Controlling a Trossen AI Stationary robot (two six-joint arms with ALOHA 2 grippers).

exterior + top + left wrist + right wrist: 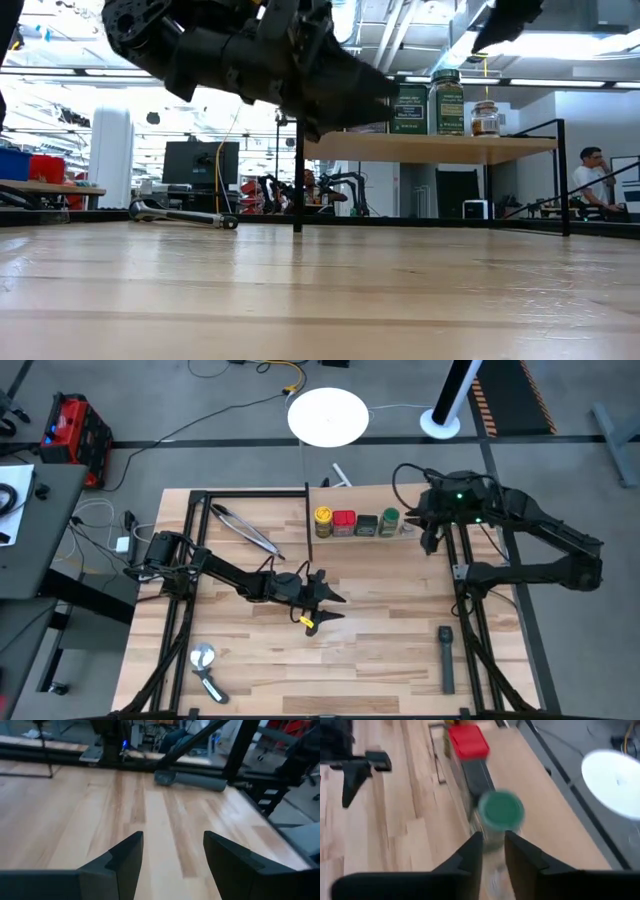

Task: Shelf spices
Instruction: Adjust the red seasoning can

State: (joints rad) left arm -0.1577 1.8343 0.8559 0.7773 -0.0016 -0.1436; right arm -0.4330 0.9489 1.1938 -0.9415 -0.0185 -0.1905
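The shelf (370,500) stands at the table's far side, a pale wood panel raised on black uprights. On it stands a row of spices: a yellow jar (323,519), a red tin (344,522), a dark grey tin (366,525), a green-lidded jar (389,519) and a small clear jar (485,118) at the right end. My right gripper (493,840) hangs above the clear jar, clear of it in the low view, fingers a narrow gap apart. My left gripper (335,607) hovers open over mid-table with nothing between its fingers.
Metal tongs (245,530) lie at the far left of the table. A long black bar-shaped tool (446,658) lies near the right front. A round-headed silver tool (205,665) lies near the left front. Bare wood lies in front of the shelf.
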